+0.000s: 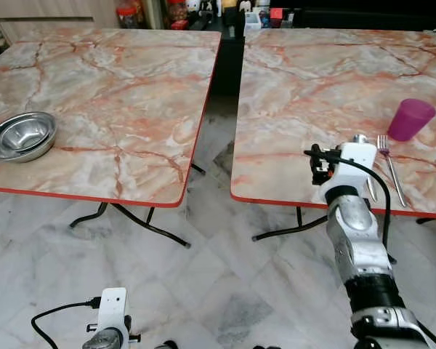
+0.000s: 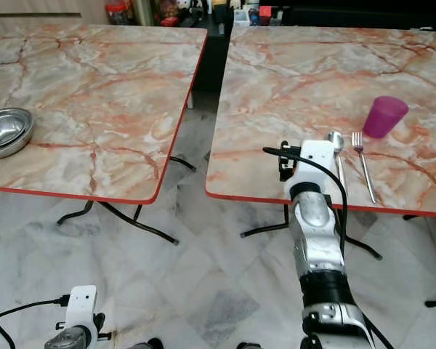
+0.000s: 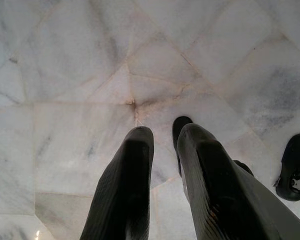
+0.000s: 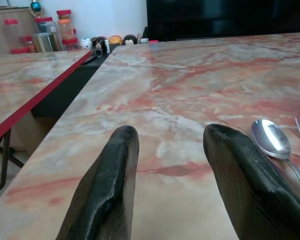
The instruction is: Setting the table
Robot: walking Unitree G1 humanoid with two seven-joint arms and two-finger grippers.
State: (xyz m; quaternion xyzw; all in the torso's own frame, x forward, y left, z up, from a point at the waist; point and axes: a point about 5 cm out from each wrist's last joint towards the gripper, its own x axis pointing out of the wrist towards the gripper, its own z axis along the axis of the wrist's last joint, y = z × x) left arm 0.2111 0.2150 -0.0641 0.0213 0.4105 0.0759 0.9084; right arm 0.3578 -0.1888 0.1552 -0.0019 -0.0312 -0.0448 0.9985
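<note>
Your right gripper (image 4: 170, 175) sits over near edge of right table (image 2: 291, 87), fingers spread wide, nothing between. Spoon (image 2: 337, 154) just beside it, bowl toward far side, handle running back to near edge. Fork (image 2: 363, 171) parallel beside spoon, tines toward purple cup (image 2: 384, 116). Two steel bowls on left table (image 1: 123, 94), smaller nested in larger. Your left gripper (image 3: 162, 165) hangs over floor, fingers slightly parted, holding nothing.

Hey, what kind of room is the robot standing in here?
Probably a home dining area: two marble-pattern folding tables, one laid with a spoon, fork and purple cup, and food jars at the back.
</note>
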